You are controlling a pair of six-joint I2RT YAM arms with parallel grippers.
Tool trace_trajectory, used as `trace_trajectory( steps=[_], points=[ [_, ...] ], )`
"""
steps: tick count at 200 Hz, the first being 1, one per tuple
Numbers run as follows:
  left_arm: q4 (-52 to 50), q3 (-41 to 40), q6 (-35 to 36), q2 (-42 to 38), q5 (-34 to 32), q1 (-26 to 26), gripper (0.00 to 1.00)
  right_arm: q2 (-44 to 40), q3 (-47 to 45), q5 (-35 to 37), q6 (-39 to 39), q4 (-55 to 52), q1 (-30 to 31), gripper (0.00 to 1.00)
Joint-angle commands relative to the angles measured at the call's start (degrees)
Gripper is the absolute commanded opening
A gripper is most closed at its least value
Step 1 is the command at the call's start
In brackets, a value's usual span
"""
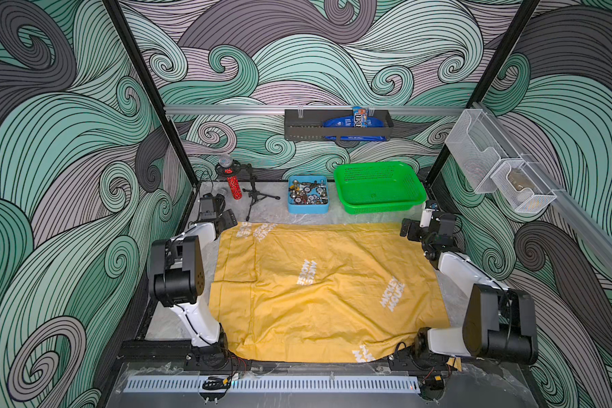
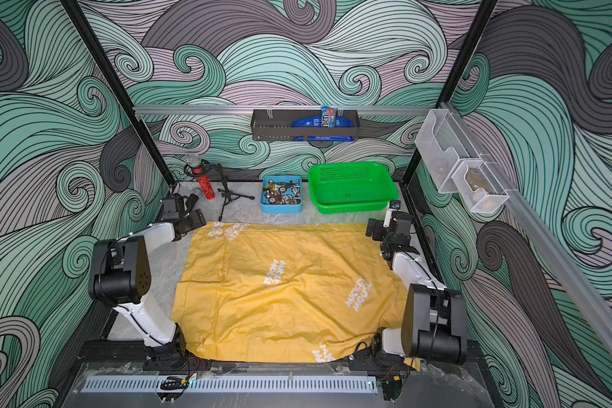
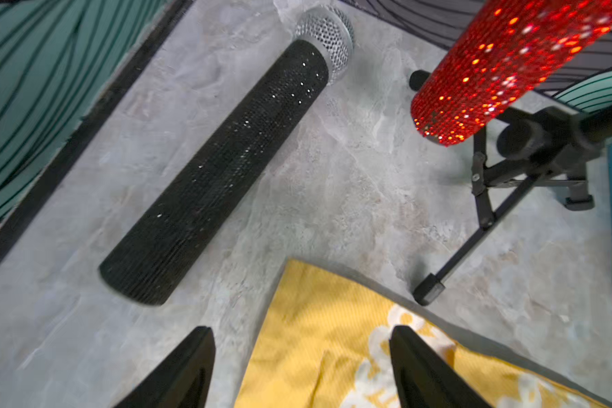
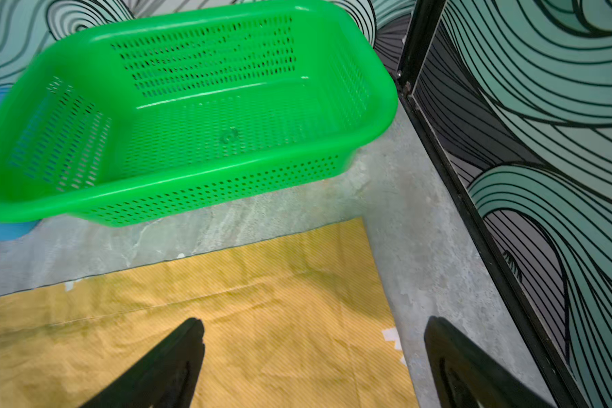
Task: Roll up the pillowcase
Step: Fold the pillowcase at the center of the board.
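Pillowcase [image 1: 318,289] lies flat, unrolled, near the green basket [image 1: 386,206]. Left gripper [image 3: 301,330] and right gripper [image 4: 315,321], jaws spread, hover at its basket-side corners. Likely next: pinch both corners, roll away from basket.

The pillowcase [image 1: 318,282] is mustard yellow with white letters. The basket [image 1: 386,205] is bright green with rows of tiny holes. The tray [image 1: 308,209] is blue. The red microphone [image 1: 234,185] is sparkly. The black microphone [image 3: 212,169] has a silver mesh top. The surface [image 3: 333,176] is grey like marble. The walls [image 1: 50,176] have green and grey swirls with black lines.
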Motion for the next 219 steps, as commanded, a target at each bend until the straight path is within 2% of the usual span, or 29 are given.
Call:
trace_trajectory(
  steps=[1,22,75,139,162,192,219],
  points=[
    [-7.97,5.02,0.73,4.78,1.6,0.1,0.79,0.78,2.1,2.53,-1.17,-4.97,-1.19,1.0],
    [-9.79,8.99,1.04,9.32,3.05,0.06,0.74,1.32,2.56,2.63,-1.39,-5.16,-2.3,1.0],
    [-13.77,15.09,3.51,15.55,-1.31,-0.3,0.68,2.75,3.26,3.1,-1.83,-5.43,-3.64,1.0],
    [-13.37,11.29,6.02,13.81,-2.03,-3.47,0.6,4.7,4.8,2.64,-1.79,-5.85,-3.76,1.0],
    [-13.62,9.85,6.18,13.68,-3.04,-3.44,0.52,5.62,5.44,2.25,-1.78,-6.13,-3.69,1.0],
    [-13.99,9.43,6.7,14.08,-1.79,-3.43,0.32,7.88,6.65,1.94,-1.96,-6.85,-4.14,1.0],
    [-14.47,9.84,6.75,13.38,-1.56,-3.45,0.09,10.45,8.62,1.55,-1.66,-8.07,-6.16,1.0]
  ],
)
